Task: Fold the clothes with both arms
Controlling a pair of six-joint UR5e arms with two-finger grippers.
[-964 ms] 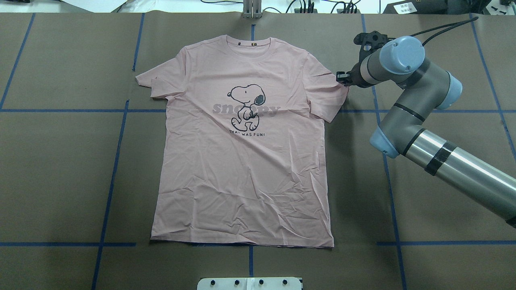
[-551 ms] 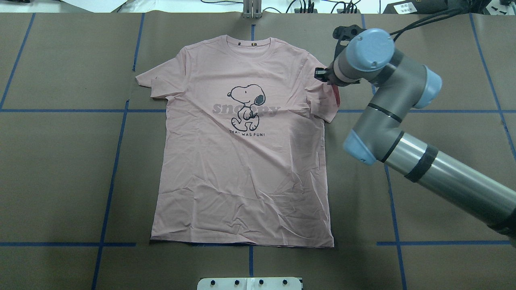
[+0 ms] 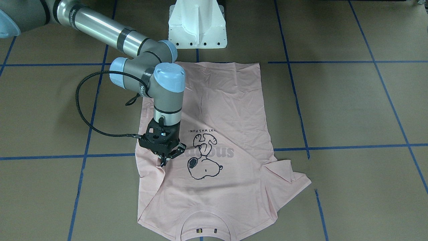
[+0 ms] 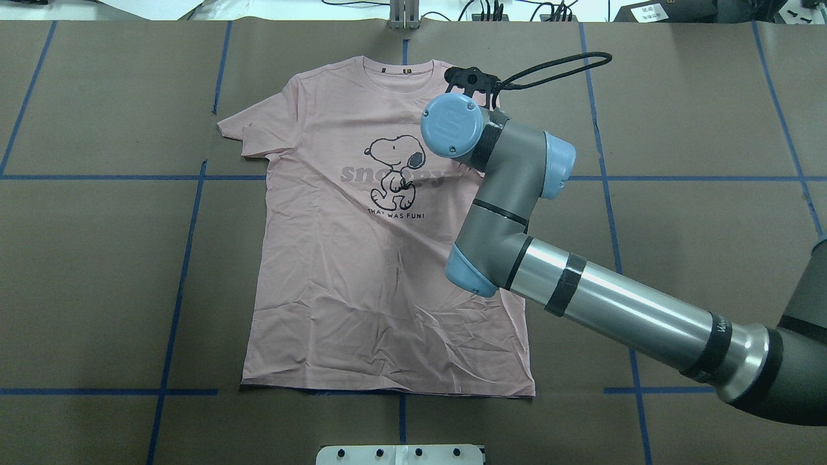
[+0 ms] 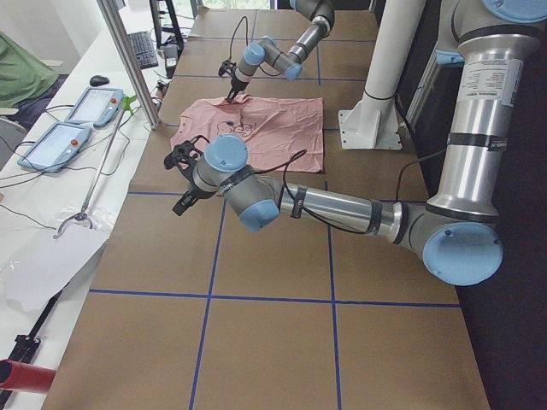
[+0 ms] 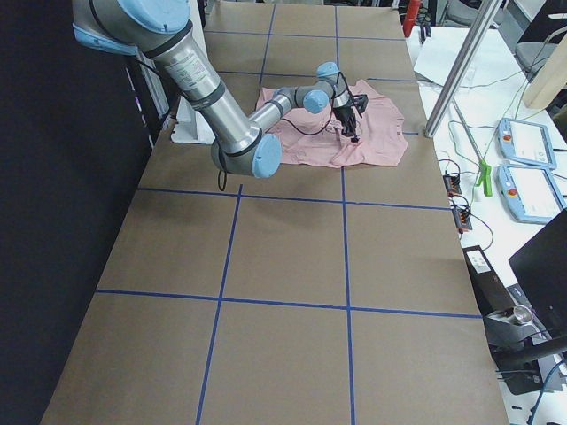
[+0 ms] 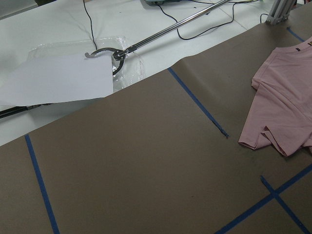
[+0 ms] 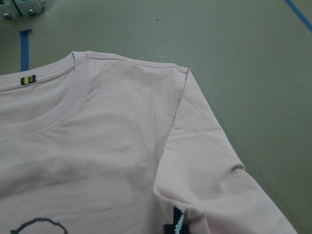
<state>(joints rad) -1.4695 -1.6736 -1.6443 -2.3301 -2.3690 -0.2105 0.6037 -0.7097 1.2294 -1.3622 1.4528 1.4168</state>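
The white pedestal base (image 3: 197,25) stands just short of the T-shirt (image 4: 362,271)'s hem (image 4: 387,389), which lies straight and flat. The shirt lies print up on the brown paper table (image 4: 97,271). There is wide bare paper off both of its side edges and a narrower strip beyond its collar.

The right arm (image 4: 614,310) comes in across the shirt's right side edge and covers that part of the chest from above. The right gripper (image 3: 164,160) hangs over the chest beside the dog print (image 3: 204,164). Its fingers are drawn together to a point on a pinch of cloth, and creases run out from there. The right sleeve (image 8: 214,185) is turned in over the chest, so that side edge runs straight. The left sleeve (image 4: 249,132) sticks out with its end crumpled under.

The collar (image 4: 400,70) lies flat at the far end.

The front view best shows the right fingertips; overhead, the wrist hides them. The right wrist view shows a black fingertip. Only the left side view catches the left gripper (image 5: 181,162), over bare paper well off the left sleeve. Whether it is open or closed cannot be told.
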